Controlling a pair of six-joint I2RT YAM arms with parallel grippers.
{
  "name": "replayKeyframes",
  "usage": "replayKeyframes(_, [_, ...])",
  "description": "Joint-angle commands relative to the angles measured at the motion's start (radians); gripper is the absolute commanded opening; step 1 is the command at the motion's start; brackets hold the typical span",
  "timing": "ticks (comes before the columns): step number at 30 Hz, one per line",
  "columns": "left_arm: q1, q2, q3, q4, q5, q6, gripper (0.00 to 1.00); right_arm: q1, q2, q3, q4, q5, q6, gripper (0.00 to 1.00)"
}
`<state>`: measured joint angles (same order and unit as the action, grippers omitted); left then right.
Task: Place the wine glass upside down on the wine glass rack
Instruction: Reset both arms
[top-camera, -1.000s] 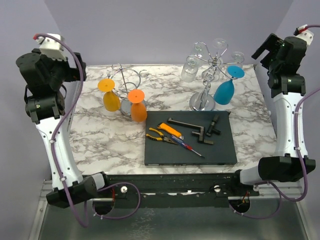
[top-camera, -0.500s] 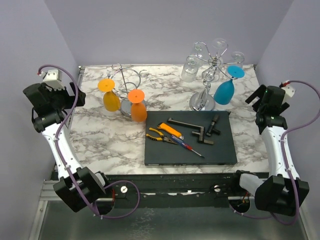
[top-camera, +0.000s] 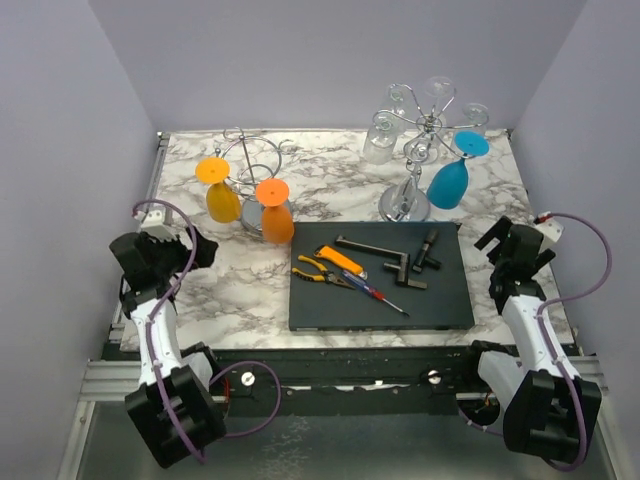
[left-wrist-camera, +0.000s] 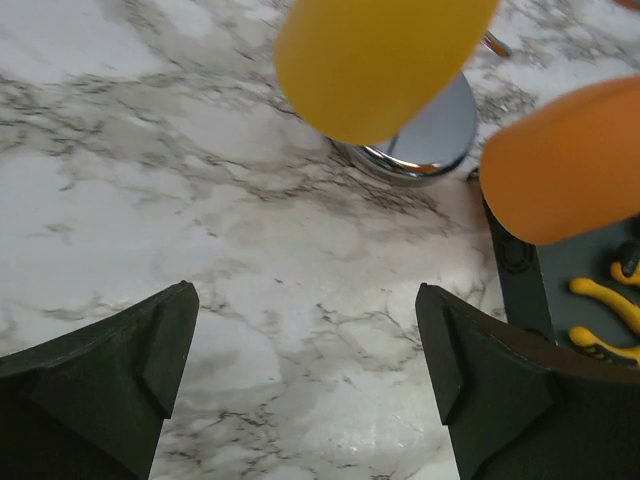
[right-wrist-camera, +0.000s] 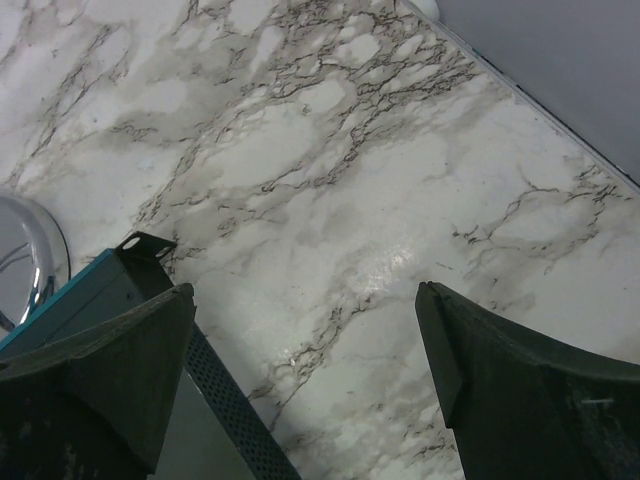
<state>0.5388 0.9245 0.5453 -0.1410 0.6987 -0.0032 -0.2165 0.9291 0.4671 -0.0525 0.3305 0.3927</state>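
Two chrome wine glass racks stand at the back of the marble table. At the left rack (top-camera: 248, 150) a yellow wine glass (top-camera: 222, 200) and an orange wine glass (top-camera: 277, 223) are upside down. On the right rack (top-camera: 420, 130) a blue wine glass (top-camera: 449, 182) and clear glasses (top-camera: 380, 140) hang upside down. My left gripper (top-camera: 197, 250) sits low at the table's left edge, open and empty. The left wrist view has the left gripper (left-wrist-camera: 305, 300) over bare marble, with the yellow glass (left-wrist-camera: 380, 60) and orange glass (left-wrist-camera: 565, 165) ahead. My right gripper (top-camera: 497, 240) is open and empty at the right edge.
A black tray (top-camera: 440, 300) with pliers (top-camera: 330, 268), a screwdriver (top-camera: 380, 297) and black metal tools (top-camera: 395, 258) lies at the front centre. In the right wrist view the right gripper (right-wrist-camera: 305, 295) hovers over marble, beside the tray's corner (right-wrist-camera: 110, 290).
Both arms have come down from high at the table's sides to low, folded poses near the front corners. Both grippers stayed open. The glasses and racks have not moved.
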Motion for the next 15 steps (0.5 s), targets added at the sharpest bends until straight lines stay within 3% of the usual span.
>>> replayKeyframes(1, [-0.188, -0.061, -0.129, 0.221, -0.118, -0.092, 0.99, -0.001, -0.034, -0.079, 0.206, -0.033, -0.025, 1.00])
replayKeyframes(6, [-0.373, -0.043, -0.186, 0.308, -0.283, -0.128, 0.99, -0.002, -0.062, -0.173, 0.351, -0.076, -0.010, 1.00])
replayKeyframes(8, [-0.383, -0.037, -0.212, 0.360, -0.270, -0.127, 0.99, -0.001, -0.044, -0.197, 0.415, -0.104, -0.075, 1.00])
replayKeyframes(15, [-0.384, -0.015, -0.354, 0.678, -0.231, -0.183, 0.99, -0.002, 0.054, -0.174, 0.436, -0.102, -0.079, 1.00])
